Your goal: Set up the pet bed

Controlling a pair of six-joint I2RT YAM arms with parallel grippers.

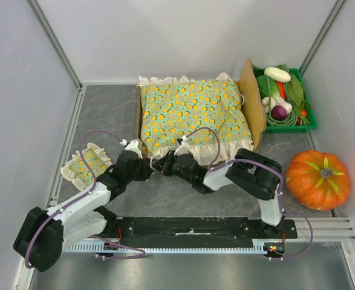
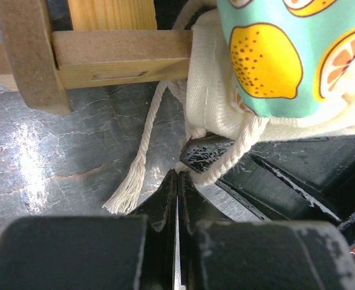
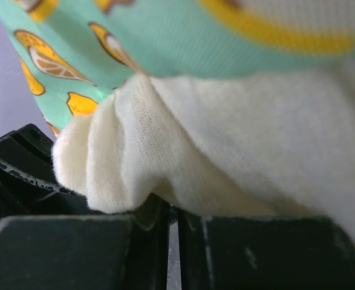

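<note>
The pet bed (image 1: 250, 96) stands at the back, its headboard on the right and its wooden rail (image 2: 117, 57) close in the left wrist view. A green cushion (image 1: 192, 112) with orange fruit print fills it. Both grippers meet at the cushion's near left corner. My left gripper (image 1: 150, 170) (image 2: 178, 175) is shut, with the end of a white cord (image 2: 231, 154) from the cushion pinched at its tips. My right gripper (image 1: 165, 164) (image 3: 172, 208) has its jaws almost together on a fold of the cream frill (image 3: 225, 151), which hides its tips.
A small matching pillow (image 1: 86, 163) lies left of my left arm. A green crate (image 1: 308, 124) of vegetables stands behind the headboard, and an orange pumpkin (image 1: 318, 179) sits at the right. A second loose cord (image 2: 142, 151) trails on the grey table.
</note>
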